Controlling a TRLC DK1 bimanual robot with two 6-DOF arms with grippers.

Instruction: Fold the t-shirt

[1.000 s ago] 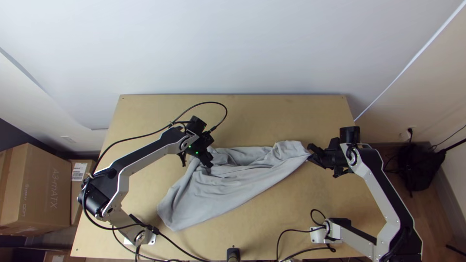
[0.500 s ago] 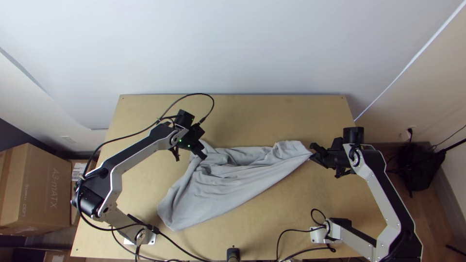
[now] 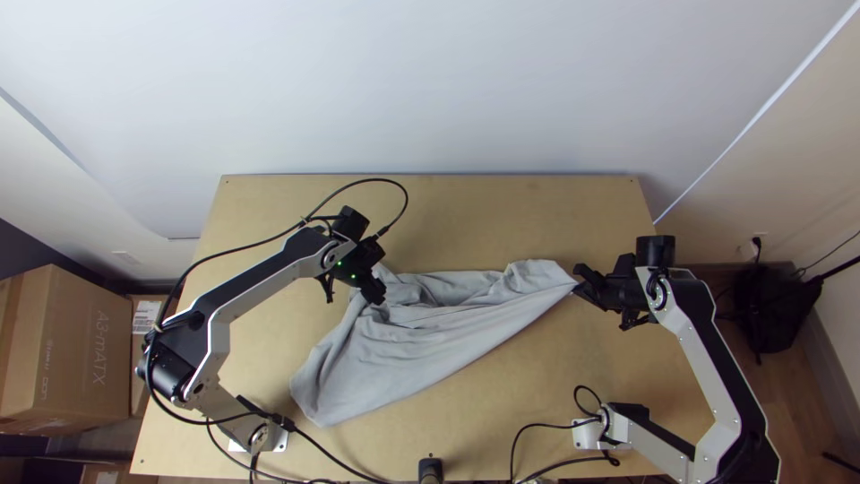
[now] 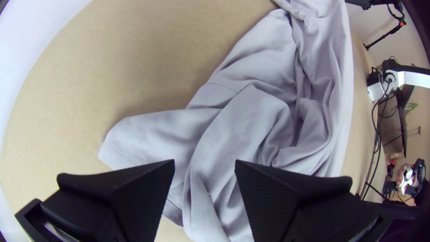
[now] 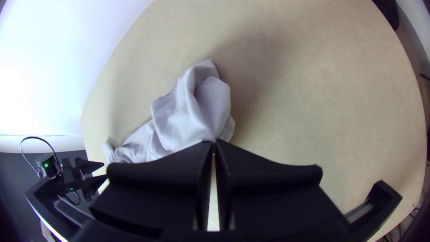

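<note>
A grey t-shirt (image 3: 412,354) lies slantwise on a light wooden worktop (image 3: 528,215), its broad end spread towards the near left, its far side rumpled into folds, and its narrow end drawn out to the right. The left gripper (image 3: 380,294) is over the rumpled far left part; its jaws stand wide apart above a loose fold and hold nothing, though whether they touch the cloth I cannot tell. The right gripper (image 3: 579,283) has its jaws closed on the shirt's narrow end, pinching a corner at the tips, and sits well inward from the far edge, fairly near the right edge, which its arm crosses. The far edge runs along a white wall (image 3: 430,81), with a broad band of wood between it and the shirt. Another wide stretch of wood opens between the shirt's slanting near side and the right arm's base (image 3: 589,435). On the left there is less room: the left arm (image 3: 260,287) spans from the near left corner to the folds. Along the near edge are cables (image 3: 537,425) and a small black post (image 3: 431,470). Cardboard boxes (image 3: 72,350) stand beyond the left edge, and a black bag (image 3: 766,309) beyond the right.
</note>
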